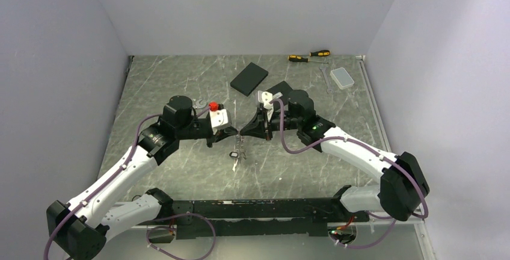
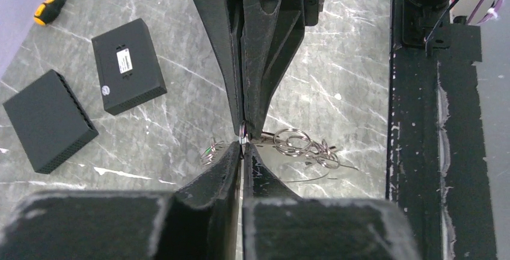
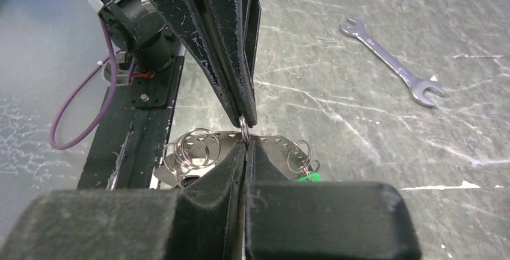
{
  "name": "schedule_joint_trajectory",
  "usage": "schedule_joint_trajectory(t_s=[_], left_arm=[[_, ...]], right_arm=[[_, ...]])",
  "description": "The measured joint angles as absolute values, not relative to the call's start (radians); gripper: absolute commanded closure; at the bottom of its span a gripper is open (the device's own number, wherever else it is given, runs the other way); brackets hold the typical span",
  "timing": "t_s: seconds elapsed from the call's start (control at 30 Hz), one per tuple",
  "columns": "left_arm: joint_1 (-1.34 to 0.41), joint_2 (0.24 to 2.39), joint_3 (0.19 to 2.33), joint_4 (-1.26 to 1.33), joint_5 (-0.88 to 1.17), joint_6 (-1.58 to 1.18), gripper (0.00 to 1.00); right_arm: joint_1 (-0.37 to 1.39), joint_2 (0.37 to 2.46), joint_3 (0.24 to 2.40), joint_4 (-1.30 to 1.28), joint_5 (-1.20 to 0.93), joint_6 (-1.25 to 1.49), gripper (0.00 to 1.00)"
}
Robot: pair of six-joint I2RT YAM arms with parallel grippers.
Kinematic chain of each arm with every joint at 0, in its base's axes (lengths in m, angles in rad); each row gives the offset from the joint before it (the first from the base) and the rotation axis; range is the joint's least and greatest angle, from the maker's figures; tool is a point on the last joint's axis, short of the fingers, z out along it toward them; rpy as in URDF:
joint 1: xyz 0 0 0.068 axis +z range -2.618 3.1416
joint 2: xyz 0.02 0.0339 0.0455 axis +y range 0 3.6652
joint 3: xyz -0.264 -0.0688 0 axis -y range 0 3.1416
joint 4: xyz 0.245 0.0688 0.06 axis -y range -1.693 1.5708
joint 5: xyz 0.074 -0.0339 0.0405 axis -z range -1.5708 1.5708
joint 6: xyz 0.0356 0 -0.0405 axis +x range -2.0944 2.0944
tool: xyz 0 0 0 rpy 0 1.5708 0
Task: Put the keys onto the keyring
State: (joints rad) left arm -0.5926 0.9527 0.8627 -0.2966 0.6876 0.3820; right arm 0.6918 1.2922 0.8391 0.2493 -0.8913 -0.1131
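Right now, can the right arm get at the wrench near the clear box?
Probably not yet. The path to the wrench looks free, but the right gripper is shut on a small ring that the left gripper also pinches.

We look down on a bench (image 1: 180,85) topped in dark grey-green stone pattern with white veins, boxed in on three sides by plain pale walls (image 1: 240,7), evenly lit.
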Motion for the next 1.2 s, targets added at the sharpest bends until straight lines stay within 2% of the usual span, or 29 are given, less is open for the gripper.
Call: schedule_joint_trajectory(t_s=[0.07,0.2,0.3,0.5,0.7,0.8,1.0,1.2], left_arm=[[-0.593,0.953,0.863,-0.302,0.687,0.386,0.71],[-0.593,0.953,0.863,-0.299,0.690,0.405,0.52],[-0.593,0.953,0.864,-0.305,0.691,0.417,0.48],[-0.593,0.953,0.864,-0.324,0.691,0.435,0.53],[-0.593,0.979,0.873,-0.323,0.714,0.433,0.60],[-0.593,0.992,0.878,-0.319,0.728,0.429,0.60],[-0.593,0.993,0.878,-0.313,0.748,0.424,0.67],[-0.593,1.007,0.883,-0.319,0.768,0.424,0.65]], right_arm=[[0.698,1.291,0.859,0.202,-0.877,-0.122,1.00],[0.716,1.291,0.921,0.041,-0.812,-0.158,1.00],[0.733,1.291,0.982,-0.101,-0.749,-0.199,1.00],[0.768,1.297,1.118,-0.338,-0.619,-0.279,1.00],[0.822,1.331,1.186,-0.468,-0.539,-0.334,1.00],[0.841,1.349,1.192,-0.501,-0.520,-0.353,1.00],[0.850,1.357,1.193,-0.531,-0.498,-0.375,1.00],[0.852,1.357,1.193,-0.527,-0.491,-0.379,1.00]])
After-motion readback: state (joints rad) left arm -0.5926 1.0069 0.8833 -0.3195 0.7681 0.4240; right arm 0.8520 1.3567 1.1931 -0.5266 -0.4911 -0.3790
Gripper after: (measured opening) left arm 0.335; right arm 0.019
